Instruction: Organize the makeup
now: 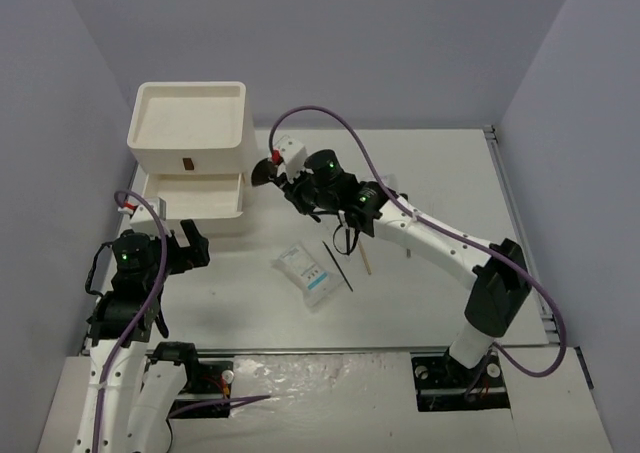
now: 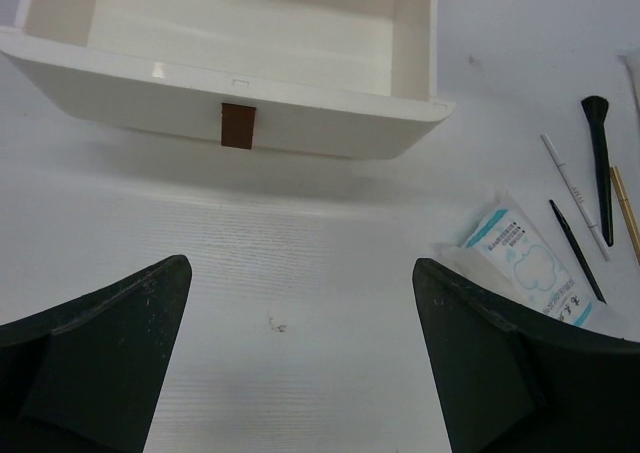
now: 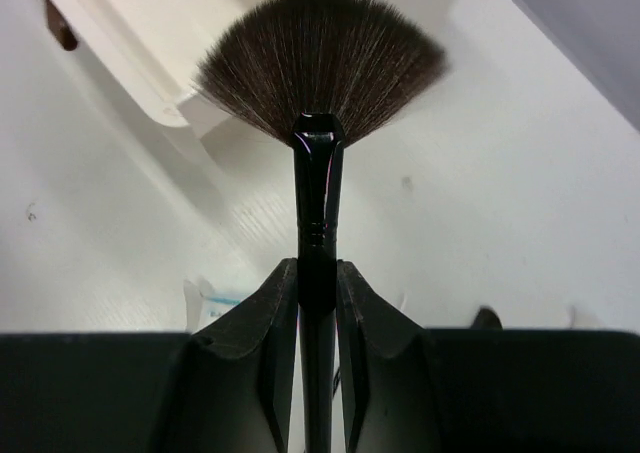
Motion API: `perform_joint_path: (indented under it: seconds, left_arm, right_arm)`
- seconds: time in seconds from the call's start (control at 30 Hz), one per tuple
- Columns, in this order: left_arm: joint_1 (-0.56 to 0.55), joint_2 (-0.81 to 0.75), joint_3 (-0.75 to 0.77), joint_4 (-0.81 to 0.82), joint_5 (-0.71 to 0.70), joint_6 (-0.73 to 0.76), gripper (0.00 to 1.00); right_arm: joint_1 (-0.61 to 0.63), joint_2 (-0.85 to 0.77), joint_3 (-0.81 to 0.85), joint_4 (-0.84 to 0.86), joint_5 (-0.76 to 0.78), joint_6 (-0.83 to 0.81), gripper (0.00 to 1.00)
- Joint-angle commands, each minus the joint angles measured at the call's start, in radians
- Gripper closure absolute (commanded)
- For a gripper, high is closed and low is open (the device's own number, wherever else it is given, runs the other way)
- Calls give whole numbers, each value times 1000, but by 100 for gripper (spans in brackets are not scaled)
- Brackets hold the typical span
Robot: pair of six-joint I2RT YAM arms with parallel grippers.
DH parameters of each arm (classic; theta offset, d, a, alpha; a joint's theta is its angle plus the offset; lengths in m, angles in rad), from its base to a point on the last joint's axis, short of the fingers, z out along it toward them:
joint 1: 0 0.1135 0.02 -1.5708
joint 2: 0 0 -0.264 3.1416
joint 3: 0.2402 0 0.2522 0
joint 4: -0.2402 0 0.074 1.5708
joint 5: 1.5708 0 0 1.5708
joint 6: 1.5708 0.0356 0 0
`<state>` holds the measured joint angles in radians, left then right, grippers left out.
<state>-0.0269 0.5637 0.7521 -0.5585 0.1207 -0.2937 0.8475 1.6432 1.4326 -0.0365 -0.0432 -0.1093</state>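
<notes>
Risk: fan brush is pinched on its slim, glossy handle, with the wide head well ahead of the right fingers. It may pivot or slip, or the bristles may snag the open drawer rim just beyond the tips. Right fingers are nearly together, clamping the handle between them, brush clear of the counter. Left fingers are spread wide, holding nothing; packets lie by their right tip.

passage: bare table between open drawer and packets | obstacle: drawer box rear-left
</notes>
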Motion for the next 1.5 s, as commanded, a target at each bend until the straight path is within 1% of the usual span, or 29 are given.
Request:
perform_joint_path:
  seconds: [0.0,0.03,0.13,0.27,0.4,0.6,0.8,0.93,0.97,1.03,1.17,1.2,1.37,1.47]
  left_arm:
    - [0,-18,45,-26,-121,-27,9]
    - [1,-19,47,-31,-155,-29,9]
    - [6,-25,46,-35,-174,-34,9]
    - [14,-26,46,-36,-176,-35,9]
    - [19,-31,47,-34,-178,-35,9]
    - [21,-35,45,-32,-176,-33,9]
    - [21,-35,43,-28,-167,-30,9]
    - [20,-37,43,-29,-161,-30,9]
    - [19,-37,43,-29,-161,-30,9]
    - [19,-37,42,-29,-160,-30,9]
    - [19,-37,40,-29,-156,-28,9]
    - [19,-38,40,-29,-156,-28,9]
    - [19,-41,39,-29,-153,-28,9]
    - [19,-41,40,-29,-153,-28,9]
  right_arm:
    - [29,136,215,26,-241,-279,100]
    - [32,176,250,26,-277,-330,100]
    - [41,246,366,25,-350,-421,100]
    - [58,352,486,26,-419,-503,100]
    - [76,453,603,35,-443,-557,100]
    - [90,576,760,95,-466,-551,100]
    - [94,639,788,237,-472,-506,100]
    - [96,670,786,354,-475,-461,98]
    - [96,678,786,377,-474,-451,95]
    - [96,693,787,405,-473,-440,86]
    - [96,714,791,442,-445,-428,52]
    - [96,717,792,444,-438,-428,46]
    - [96,681,738,464,-388,-425,24]
    - [92,613,645,506,-287,-380,21]
